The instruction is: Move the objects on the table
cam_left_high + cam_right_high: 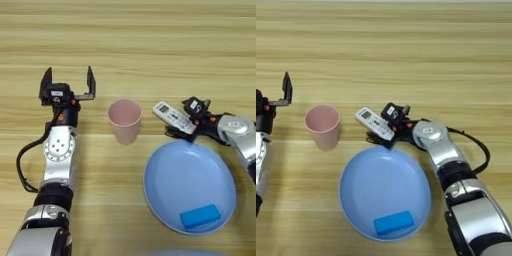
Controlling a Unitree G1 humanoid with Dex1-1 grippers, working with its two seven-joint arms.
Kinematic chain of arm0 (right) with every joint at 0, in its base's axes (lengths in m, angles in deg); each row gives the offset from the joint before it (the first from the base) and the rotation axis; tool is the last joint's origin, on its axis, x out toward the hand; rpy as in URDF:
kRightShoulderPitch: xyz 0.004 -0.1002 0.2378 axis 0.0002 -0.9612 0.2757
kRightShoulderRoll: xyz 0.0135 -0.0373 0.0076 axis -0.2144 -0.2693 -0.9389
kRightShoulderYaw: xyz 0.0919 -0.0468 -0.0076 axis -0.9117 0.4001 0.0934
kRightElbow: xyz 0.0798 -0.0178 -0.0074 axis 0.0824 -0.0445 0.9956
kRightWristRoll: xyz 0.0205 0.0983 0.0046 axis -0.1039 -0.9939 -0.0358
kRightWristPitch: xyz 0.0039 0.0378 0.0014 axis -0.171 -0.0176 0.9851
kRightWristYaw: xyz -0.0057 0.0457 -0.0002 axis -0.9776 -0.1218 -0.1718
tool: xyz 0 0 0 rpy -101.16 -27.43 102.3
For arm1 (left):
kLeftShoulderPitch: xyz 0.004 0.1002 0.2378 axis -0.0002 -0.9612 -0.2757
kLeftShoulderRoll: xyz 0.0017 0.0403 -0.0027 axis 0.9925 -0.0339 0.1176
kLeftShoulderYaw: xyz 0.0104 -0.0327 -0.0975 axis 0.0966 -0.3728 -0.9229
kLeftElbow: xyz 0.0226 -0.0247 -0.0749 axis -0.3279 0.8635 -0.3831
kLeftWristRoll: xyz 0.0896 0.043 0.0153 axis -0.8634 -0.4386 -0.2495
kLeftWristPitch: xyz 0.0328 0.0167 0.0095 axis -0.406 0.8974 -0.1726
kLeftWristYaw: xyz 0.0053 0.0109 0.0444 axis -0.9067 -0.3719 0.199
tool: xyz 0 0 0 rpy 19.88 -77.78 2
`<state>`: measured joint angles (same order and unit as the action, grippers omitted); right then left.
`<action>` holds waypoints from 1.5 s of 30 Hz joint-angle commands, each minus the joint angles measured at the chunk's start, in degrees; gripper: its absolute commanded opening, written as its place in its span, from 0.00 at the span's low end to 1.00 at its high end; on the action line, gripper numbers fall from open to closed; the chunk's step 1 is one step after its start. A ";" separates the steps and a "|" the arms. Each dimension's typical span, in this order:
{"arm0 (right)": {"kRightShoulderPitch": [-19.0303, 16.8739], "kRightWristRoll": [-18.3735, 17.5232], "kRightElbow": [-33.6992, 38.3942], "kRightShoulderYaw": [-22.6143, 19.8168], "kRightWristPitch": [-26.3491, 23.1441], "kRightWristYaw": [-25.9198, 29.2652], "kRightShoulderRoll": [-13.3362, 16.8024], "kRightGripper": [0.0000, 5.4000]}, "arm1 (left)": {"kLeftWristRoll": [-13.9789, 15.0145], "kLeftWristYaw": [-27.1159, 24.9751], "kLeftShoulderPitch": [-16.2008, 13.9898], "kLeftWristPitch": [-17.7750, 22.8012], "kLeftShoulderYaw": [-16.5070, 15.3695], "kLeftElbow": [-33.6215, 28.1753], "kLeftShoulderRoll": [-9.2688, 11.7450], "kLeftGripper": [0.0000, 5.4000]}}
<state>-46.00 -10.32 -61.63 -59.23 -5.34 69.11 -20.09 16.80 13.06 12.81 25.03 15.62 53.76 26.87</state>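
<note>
Nearest, low in view: small flat bright-blue block (200, 216) lying inside the large light-blue plate (165, 192), close to its near rim. Already placed there, to judge by how it lies.

Just beyond the plate's far rim: white remote control (374, 123), slanted, screen end pointing away to the left, near end at the plate's edge. Right gripper (387, 134) reaching in from the right, black fingers open at the remote's near end, one seemingly under it. Whether lifted clear of the table (125, 45) or resting on it, impossible to tell.

Step in hand, by judgement: right gripper open and low beside the remote, not taking it. Next move likely calls for moving the open, empty gripper over the plate, leaving the remote where it is.

Left of the remote, near but apart: pale pink cup (124, 120), upright, mouth open and empty. Close enough that a leftward swing of the right gripper could tip it.

Further left and slightly beyond: left gripper (69, 82), fingers spread wide, holding nothing, pointing away, idle beside the cup.
</note>
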 commanded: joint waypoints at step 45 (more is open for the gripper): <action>-28.19 -15.21 52.84 7.91 -10.73 34.80 24.51 1.00 | -1.09 0.39 0.82 -0.28 -0.12 0.42 -0.47 1.00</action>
<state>-73.98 -27.12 -8.81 -51.99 -16.80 103.58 2.81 15.80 13.14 12.95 24.96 15.46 54.02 26.60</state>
